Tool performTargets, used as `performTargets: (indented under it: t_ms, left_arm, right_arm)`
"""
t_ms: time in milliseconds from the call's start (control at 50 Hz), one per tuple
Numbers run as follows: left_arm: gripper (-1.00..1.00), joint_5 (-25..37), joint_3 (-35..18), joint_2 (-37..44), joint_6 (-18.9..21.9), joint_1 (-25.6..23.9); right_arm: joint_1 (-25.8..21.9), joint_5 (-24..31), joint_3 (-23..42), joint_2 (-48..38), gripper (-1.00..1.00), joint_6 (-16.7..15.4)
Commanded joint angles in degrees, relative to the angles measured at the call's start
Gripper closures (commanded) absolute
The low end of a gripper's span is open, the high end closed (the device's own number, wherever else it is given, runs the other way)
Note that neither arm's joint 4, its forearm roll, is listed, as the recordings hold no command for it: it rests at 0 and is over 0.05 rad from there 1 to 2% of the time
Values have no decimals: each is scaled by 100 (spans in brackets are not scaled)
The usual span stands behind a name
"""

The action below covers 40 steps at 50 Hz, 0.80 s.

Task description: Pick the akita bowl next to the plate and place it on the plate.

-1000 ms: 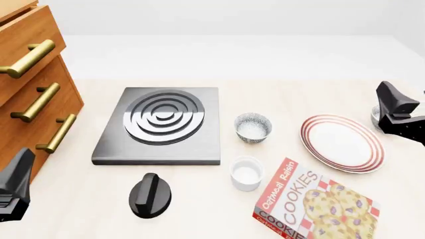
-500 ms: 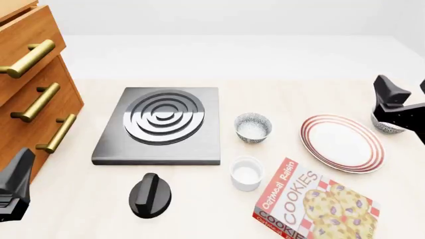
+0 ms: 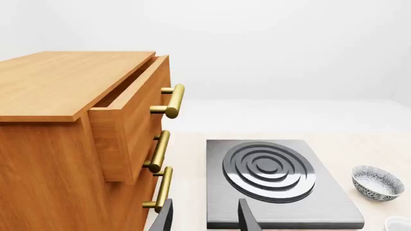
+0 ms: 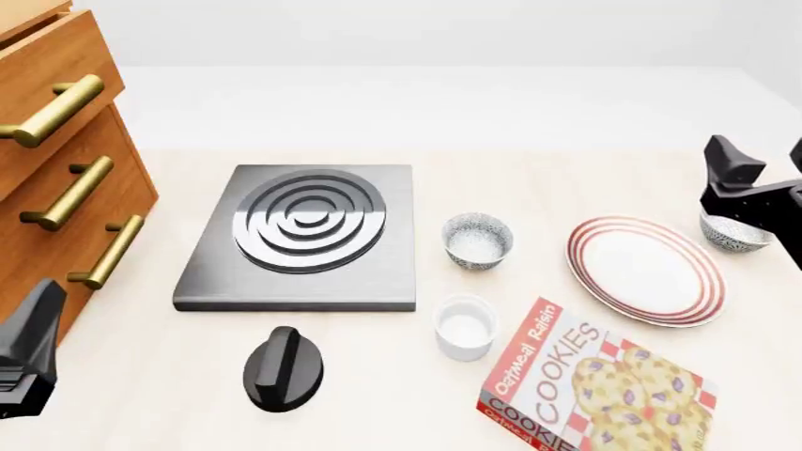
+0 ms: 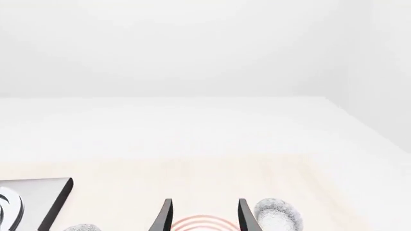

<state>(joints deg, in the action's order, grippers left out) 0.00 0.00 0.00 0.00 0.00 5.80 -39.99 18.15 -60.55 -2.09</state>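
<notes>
Nothing sits on the plate (image 4: pixel 647 270) yet: the akita bowl (image 4: pixel 734 232) rests just beside it near the counter's right edge, under the right gripper (image 5: pixel 202 215) with empty, open jaws.

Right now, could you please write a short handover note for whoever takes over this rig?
Right gripper: open, holding nothing, above the far right table edge.
Left gripper: open, idle near the drawers.
Akita bowl sits on the table just right of the plate, not grasped. A second speckled bowl stands left of the plate.
Done: nothing yet.
Left: grasp the bowl, lift it, set it on the plate.
</notes>
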Motion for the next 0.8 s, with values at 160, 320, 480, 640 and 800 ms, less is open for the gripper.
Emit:
performTargets:
  t_ms: [160, 320, 480, 640, 800]
  left_arm:
    - [-100, 0, 0, 0, 0, 0]
    - [-100, 0, 0, 0, 0, 0]
    - [-100, 0, 0, 0, 0, 0]
    - [-100, 0, 0, 0, 0, 0]
    - [-100, 0, 0, 0, 0, 0]
  right_arm:
    - [178, -321, 173, -595, -100, -107]
    - [306, -376, 303, -835, -100, -97]
    - [440, -441, 416, -1072, -100, -82]
    - [555, -534, 502, -1290, -100, -94]
    - [640, -618, 533, -1450, -100, -108]
